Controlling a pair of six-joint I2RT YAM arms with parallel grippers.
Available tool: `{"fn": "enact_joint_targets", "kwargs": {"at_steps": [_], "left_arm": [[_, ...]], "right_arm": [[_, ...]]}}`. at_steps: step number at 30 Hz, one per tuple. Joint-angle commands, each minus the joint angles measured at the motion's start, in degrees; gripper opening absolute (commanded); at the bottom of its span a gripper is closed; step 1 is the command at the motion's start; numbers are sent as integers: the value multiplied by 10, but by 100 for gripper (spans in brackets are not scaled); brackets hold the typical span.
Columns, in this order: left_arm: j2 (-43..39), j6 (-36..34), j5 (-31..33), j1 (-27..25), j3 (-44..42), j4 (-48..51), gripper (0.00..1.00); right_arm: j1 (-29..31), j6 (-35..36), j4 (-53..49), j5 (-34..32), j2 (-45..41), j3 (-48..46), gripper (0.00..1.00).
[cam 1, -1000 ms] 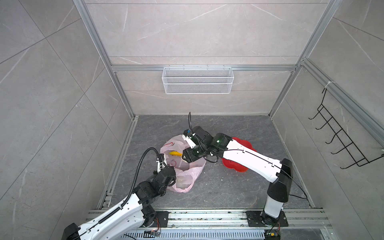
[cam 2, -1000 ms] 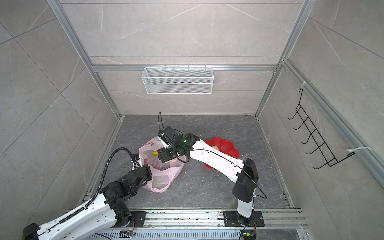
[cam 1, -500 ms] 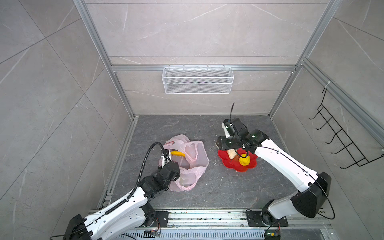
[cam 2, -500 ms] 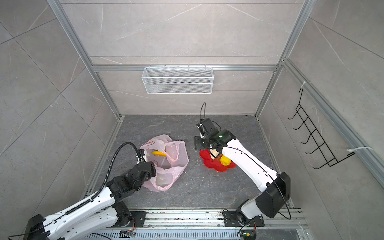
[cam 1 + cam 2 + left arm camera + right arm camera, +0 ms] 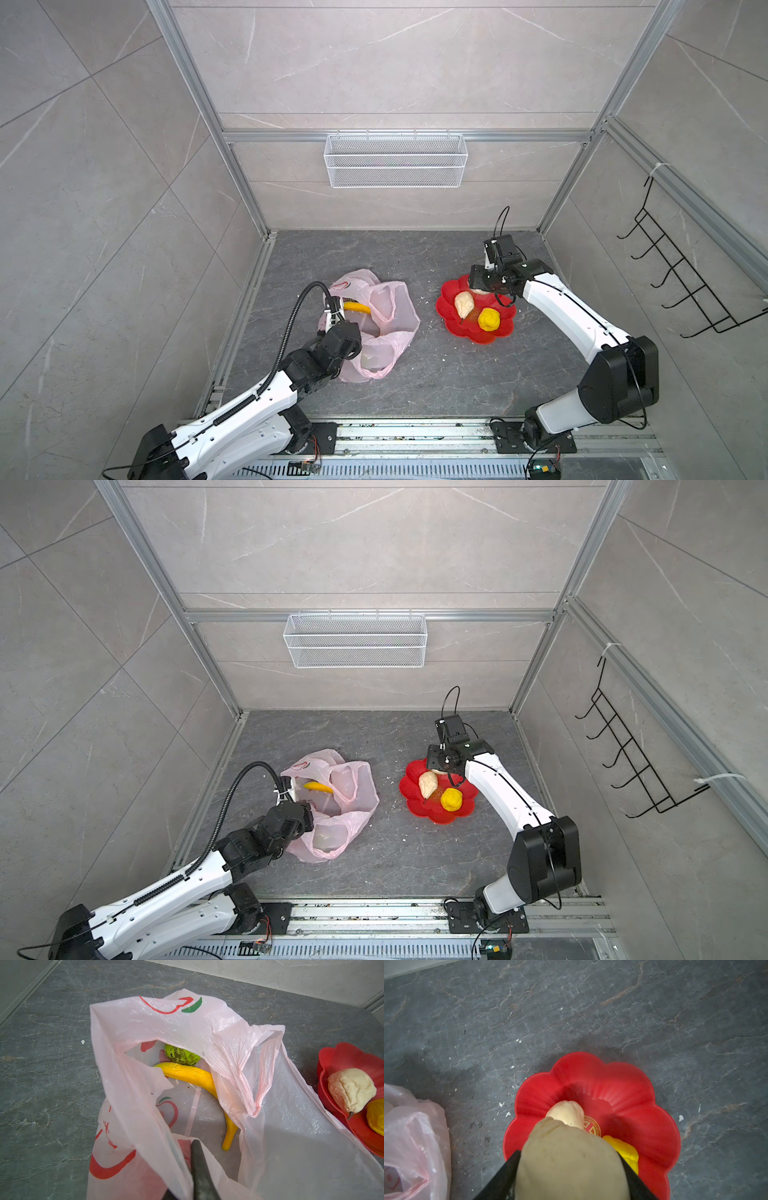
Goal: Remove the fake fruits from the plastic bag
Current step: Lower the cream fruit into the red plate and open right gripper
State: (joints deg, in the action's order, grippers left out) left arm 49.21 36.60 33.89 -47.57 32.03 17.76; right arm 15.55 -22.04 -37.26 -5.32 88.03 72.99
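The pale-pink plastic bag [image 5: 388, 328] [image 5: 353, 796] lies open on the grey floor. My left gripper [image 5: 188, 1169] [image 5: 332, 322] is shut on a fold of its rim. Inside lie a yellow banana [image 5: 187, 1076] [image 5: 356, 307] and a green netted ball [image 5: 181, 1056]. My right gripper [image 5: 568, 1154] [image 5: 482, 286] is shut on a pale beige fruit [image 5: 571, 1167], held over the red flower-shaped dish [image 5: 623, 1084] [image 5: 469, 332]. In the dish rest another beige fruit [image 5: 464, 305] [image 5: 566, 1111] and a yellow lumpy fruit [image 5: 489, 319] [image 5: 627, 1151].
A white wire basket [image 5: 395, 166] hangs on the back wall. A black hook rack [image 5: 673, 282] is fixed to the right wall. Metal rails [image 5: 415, 432] run along the front edge. Small white crumbs dot the floor between bag and dish.
My right gripper has left the bag's mouth and carried the beige fruit to the right, over the red dish. The left gripper has kept its hold on the bag.
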Motion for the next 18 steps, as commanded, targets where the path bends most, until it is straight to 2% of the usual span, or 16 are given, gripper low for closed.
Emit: {"fn": "enact_joint_targets", "kwargs": {"at_steps": [1,8,18], "left_arm": [[1,-9,-1,3,29,-9,0],[8,-9,-8,4,36,-4,0],[6,-4,-8,4,31,-4,0]], "right_arm": [[-19,11,46,14,25,-20,43],[-40,15,102,4,58,-52,43],[-54,14,111,-12,92,-59,43]]}}
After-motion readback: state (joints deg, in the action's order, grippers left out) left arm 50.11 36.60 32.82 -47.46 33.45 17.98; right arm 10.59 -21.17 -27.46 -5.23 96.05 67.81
